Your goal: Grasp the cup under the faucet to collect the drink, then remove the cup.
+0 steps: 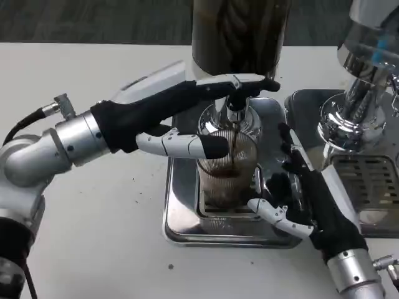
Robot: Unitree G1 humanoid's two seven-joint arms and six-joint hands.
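Observation:
A ribbed clear cup (225,177) stands on the steel drip tray (181,230) under the faucet (235,113). A thin dark stream runs into it, and brown drink fills its lower part. My left hand (181,109) reaches in from the left: its long fingers lie flat on top of the faucet lever, and its thumb stretches along the cup's left side near the rim. My right hand (312,205) hovers over the tray's right side, fingers spread, a short gap away from the cup and holding nothing.
The dark drink tank (240,31) rises behind the faucet. A second chrome dispenser (368,62) with its own grated tray (368,180) stands close on the right, just beyond my right hand. White table (93,237) lies to the left and in front.

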